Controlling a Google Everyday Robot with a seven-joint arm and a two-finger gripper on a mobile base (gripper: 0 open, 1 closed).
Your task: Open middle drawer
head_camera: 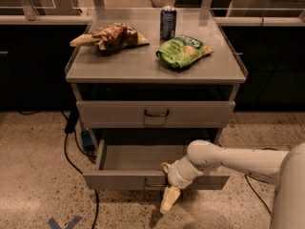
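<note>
The middle drawer is a shallow grey metal drawer, pulled well out of the cabinet, with its bare inside showing. Its small dark loop handle is partly covered by my gripper. My gripper is at the middle of that drawer's front, right at the handle, with the cream arm reaching in from the right. The drawer above is closed, with its handle in plain view. Anything below the open drawer is hidden.
On the cabinet top lie a brown snack bag, a green chip bag and a dark can. Black cables and a blue plug block hang left of the cabinet. The floor is speckled terrazzo.
</note>
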